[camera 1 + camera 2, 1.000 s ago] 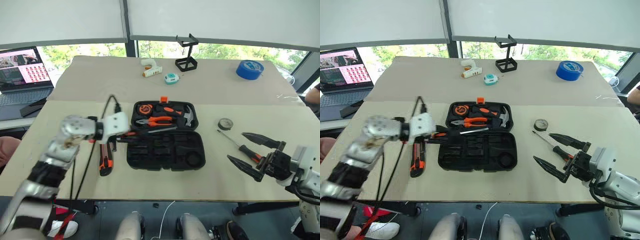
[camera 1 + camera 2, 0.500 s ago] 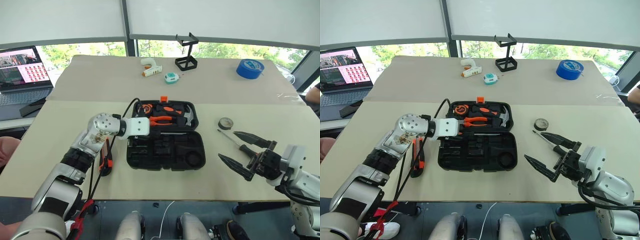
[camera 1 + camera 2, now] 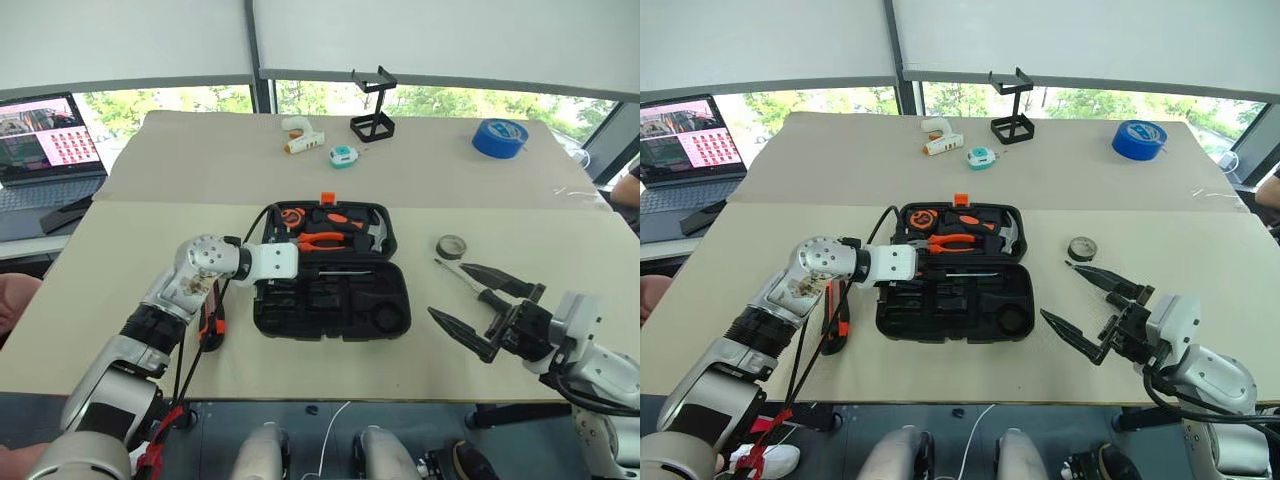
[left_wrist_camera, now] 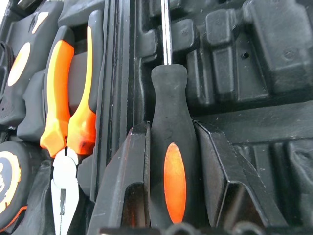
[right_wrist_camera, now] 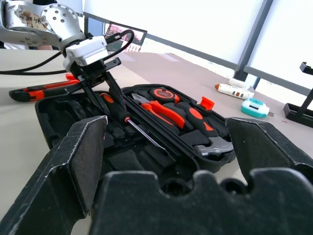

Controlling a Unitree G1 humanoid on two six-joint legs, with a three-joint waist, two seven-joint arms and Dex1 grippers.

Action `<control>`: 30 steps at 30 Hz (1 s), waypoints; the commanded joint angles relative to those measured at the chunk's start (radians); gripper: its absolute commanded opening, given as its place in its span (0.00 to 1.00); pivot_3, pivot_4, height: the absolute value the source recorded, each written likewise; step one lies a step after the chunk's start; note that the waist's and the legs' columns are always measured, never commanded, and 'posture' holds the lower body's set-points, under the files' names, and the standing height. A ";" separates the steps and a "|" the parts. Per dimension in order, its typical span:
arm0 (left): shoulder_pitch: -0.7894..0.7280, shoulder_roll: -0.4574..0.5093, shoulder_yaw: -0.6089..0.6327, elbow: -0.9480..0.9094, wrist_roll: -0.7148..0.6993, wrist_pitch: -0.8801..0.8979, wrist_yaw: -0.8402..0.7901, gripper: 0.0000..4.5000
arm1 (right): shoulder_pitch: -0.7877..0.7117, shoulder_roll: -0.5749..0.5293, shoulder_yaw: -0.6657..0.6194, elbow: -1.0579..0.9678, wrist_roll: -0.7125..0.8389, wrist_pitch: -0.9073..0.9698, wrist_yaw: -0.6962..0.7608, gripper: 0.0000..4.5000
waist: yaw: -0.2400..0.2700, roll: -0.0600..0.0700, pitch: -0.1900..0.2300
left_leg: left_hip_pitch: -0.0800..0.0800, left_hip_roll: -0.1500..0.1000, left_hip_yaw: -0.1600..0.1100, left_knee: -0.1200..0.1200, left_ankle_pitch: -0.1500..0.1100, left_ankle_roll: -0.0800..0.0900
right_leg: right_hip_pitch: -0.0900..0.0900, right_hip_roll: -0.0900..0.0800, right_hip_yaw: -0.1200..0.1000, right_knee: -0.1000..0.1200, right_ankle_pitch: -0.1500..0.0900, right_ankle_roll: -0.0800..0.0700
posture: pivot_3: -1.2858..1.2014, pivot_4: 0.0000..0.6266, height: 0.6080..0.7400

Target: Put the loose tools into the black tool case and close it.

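Observation:
The black tool case (image 3: pixel 345 300) lies open in the middle of the table, orange latch at its far edge, with pliers, a hammer and a tape measure in its far half. My left gripper (image 4: pixel 171 128) is shut on a black-and-orange screwdriver (image 4: pixel 174 181) and holds it low over the case's near half by the hinge, shaft (image 3: pixel 335 268) pointing right. A second screwdriver (image 3: pixel 447 269) lies on the table right of the case, partly under my right gripper (image 3: pixel 446 290), which hovers open above it. The orange-and-black utility knife (image 3: pixel 210 322) lies left of the case.
Along the far side of the table stand a white glue gun (image 3: pixel 300 135), a small teal tape measure (image 3: pixel 343 155), a black wire stand (image 3: pixel 373 110) and a blue tape roll (image 3: pixel 500 138). A small grey tape roll (image 3: pixel 451 246) lies near the second screwdriver. A laptop (image 3: pixel 45 140) sits at far left.
My left gripper carried the screwdriver right and down, from the case's left edge to over its near half. The right gripper drifted slightly left and stays open.

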 commanded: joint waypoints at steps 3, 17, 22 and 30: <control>-0.015 0.010 0.004 0.010 0.032 -0.011 0.012 0.19 | -0.001 0.000 0.001 -0.047 0.019 0.024 -0.008 1.00 | -0.001 0.000 0.000 | 0.000 0.000 0.000 0.001 0.000 0.000 | 0.000 0.000 0.000 0.001 0.000 0.000 | 0.52 0.24 1.00; 0.101 -0.106 0.220 -0.099 -0.245 0.054 0.095 0.79 | 0.041 0.000 0.012 -0.091 0.056 0.098 -0.010 1.00 | -0.004 0.000 0.000 | -0.001 0.002 -0.003 0.005 -0.001 0.002 | 0.000 0.000 0.001 0.002 0.000 0.000 | 0.52 0.24 1.00; 0.165 -0.138 0.232 -0.082 -0.254 0.115 0.139 0.41 | 0.037 -0.002 0.014 -0.095 0.060 0.113 -0.017 1.00 | -0.004 0.000 0.000 | 0.000 0.002 -0.003 0.005 -0.001 0.002 | -0.001 0.000 0.001 0.003 0.000 0.000 | 0.52 0.24 1.00; 0.181 -0.179 0.168 -0.080 -0.190 0.198 0.198 0.01 | 0.039 -0.004 0.009 -0.103 0.064 0.128 -0.016 1.00 | 0.004 0.000 0.000 | -0.001 0.001 -0.002 0.008 -0.002 0.003 | 0.001 0.000 0.001 0.002 0.001 0.001 | 0.52 0.24 1.00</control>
